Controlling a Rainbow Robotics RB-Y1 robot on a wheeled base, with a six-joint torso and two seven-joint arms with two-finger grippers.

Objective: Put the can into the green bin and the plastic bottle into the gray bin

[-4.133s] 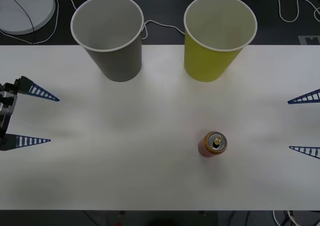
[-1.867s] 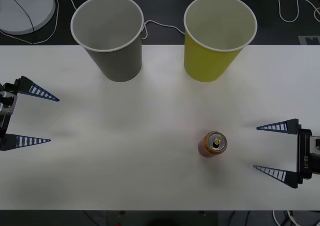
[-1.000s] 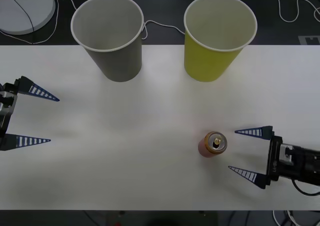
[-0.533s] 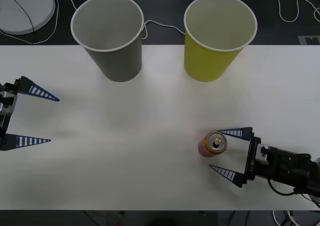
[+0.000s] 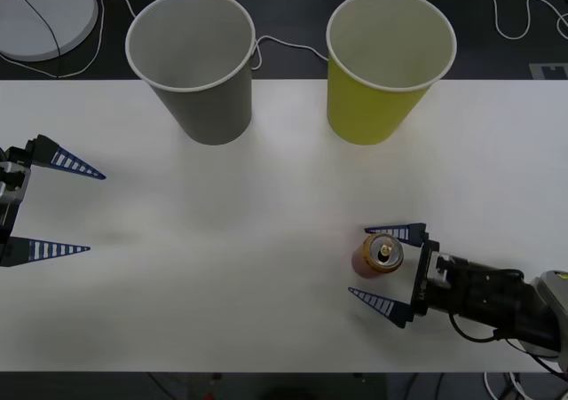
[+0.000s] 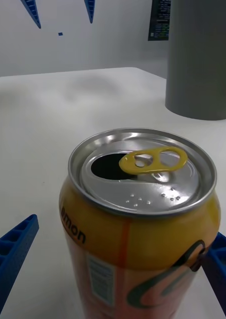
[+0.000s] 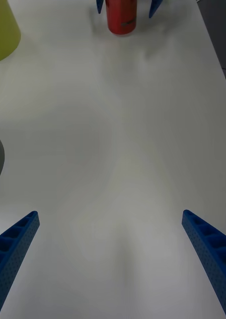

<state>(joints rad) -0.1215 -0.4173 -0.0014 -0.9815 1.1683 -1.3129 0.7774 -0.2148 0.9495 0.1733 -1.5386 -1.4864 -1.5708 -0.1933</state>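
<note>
Can (image 5: 378,255) first: it stands upright on the white table (image 5: 222,267), near-right of centre, gold top up, tab showing, mouth already opened. Well beyond it at the far edge stand the 2 bins, the green bin (image 5: 388,63) almost straight beyond the can and the gray bin (image 5: 193,63) to the left of that. Both look empty. No plastic bottle is to be seen on the table.

By my reading the step in hand is the pick-up of the can. The right gripper (image 5: 386,270) has its 2 blue fingers spread wide, 1 on the far side of the can and 1 on the near side, so the can sits between them. In the right wrist view the can (image 6: 140,219) rises between the fingers (image 6: 13,254); a gap is visible on 1 side, and on the other I cannot tell whether the finger touches the metal. Nothing is being squeezed yet.

The next move calls for closing evenly on the can's wall, firm enough to lift yet gentle on thin metal, then carrying it far to the green bin.

The left gripper (image 5: 62,207) waits at the table's left edge, fingers spread, holding nothing.
</note>
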